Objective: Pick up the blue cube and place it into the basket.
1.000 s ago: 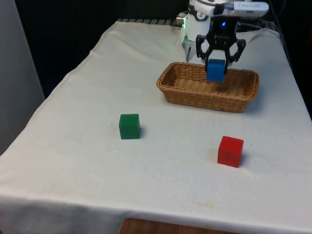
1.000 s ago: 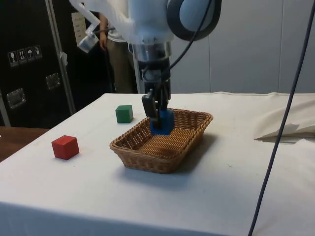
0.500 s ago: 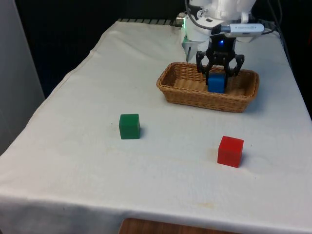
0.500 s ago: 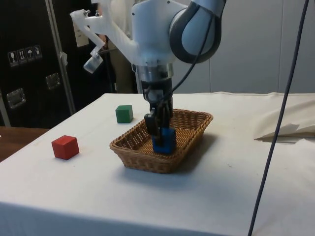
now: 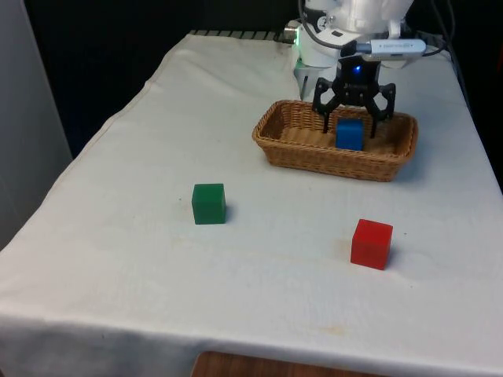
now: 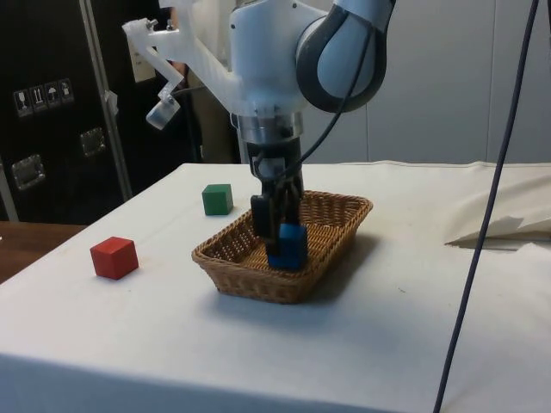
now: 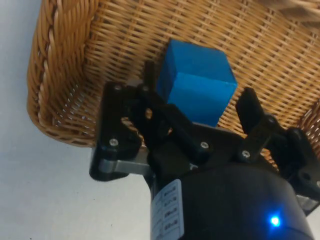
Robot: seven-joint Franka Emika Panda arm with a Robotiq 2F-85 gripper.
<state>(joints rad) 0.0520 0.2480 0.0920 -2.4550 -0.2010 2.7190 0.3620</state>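
The blue cube (image 5: pixel 349 134) rests on the floor of the wicker basket (image 5: pixel 314 161), towards its far side. My gripper (image 5: pixel 350 119) hangs low inside the basket, straddling the cube with its fingers (image 5: pixel 326 116) spread apart and off the cube's sides. From the side, the cube (image 6: pixel 287 246) sits inside the basket (image 6: pixel 258 288) just below the gripper (image 6: pixel 274 222). In the wrist view, the cube (image 7: pixel 197 85) lies free on the basket weave (image 7: pixel 100 40), with a gap to each fingertip (image 7: pixel 248 102).
A green cube (image 5: pixel 208 203) stands mid-table on the front view's left. A red cube (image 5: pixel 371 243) stands nearer the front edge on the front view's right. From the side, a dark cable (image 6: pixel 482 241) hangs down past the table's right part.
The gripper came down into the basket with the blue cube, then opened. The cube went from hanging above the basket to resting on its floor, released.
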